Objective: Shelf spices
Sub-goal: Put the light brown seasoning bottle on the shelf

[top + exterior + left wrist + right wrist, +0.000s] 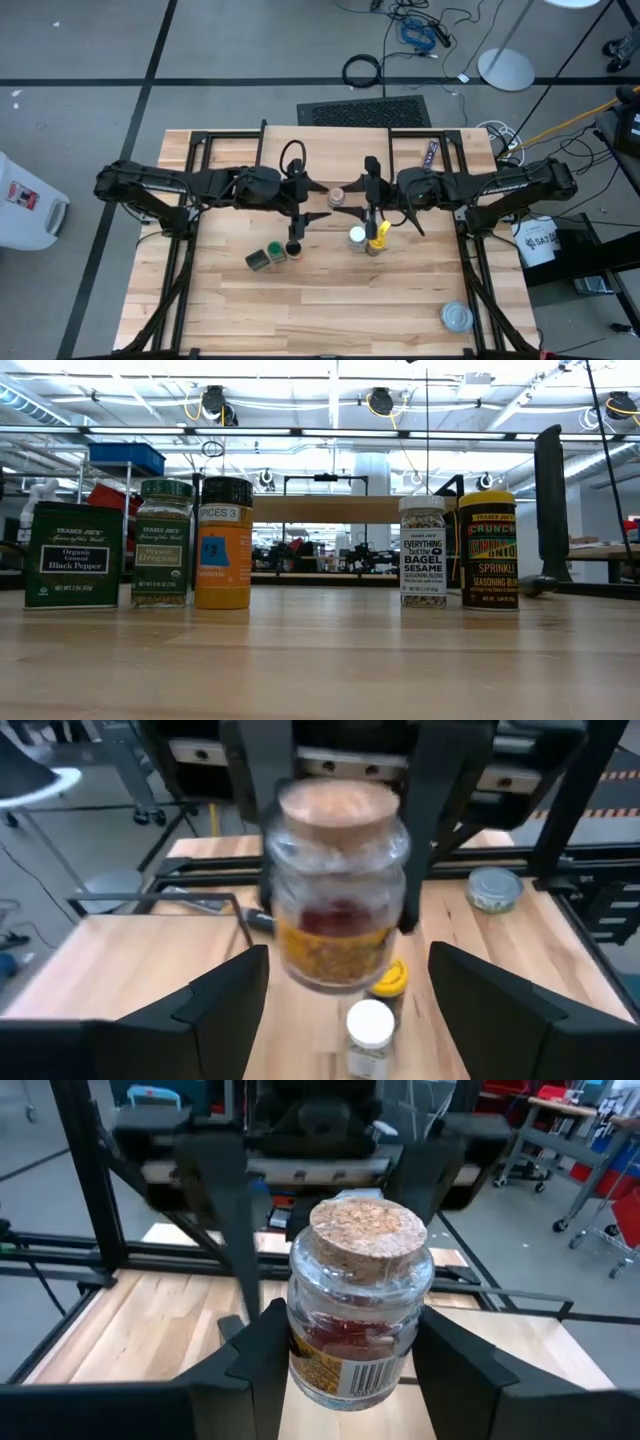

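A small clear jar [358,1305] with a cork stopper and reddish-yellow contents is in my right gripper [352,1380], over the table's middle [336,195]. My left gripper [345,1010] faces it from the left, open, with its fingers spread wide and short of the jar [338,890]. Standing in a row on their bases on the table are a dark square tin [72,555], a green-lidded jar [165,543], an orange jar [223,545], a white-lidded jar [422,550] and a yellow-lidded jar [488,550]. The shelf's plank [330,509] shows behind them. My right gripper pinches the jar's glass body [300,1342], below the cork, between its two fingers [258,1365]. The fingers come in level from the table's right side. The jar is lifted clear of the table and stands nearly upright, tilted slightly.
A flat round silver tin [456,317] lies near the table's near right corner. A long thin dark packet [432,153] lies at the far edge. Black frame rails [180,250] run along both sides of the table. Bare wood [330,310] spreads along the near side.
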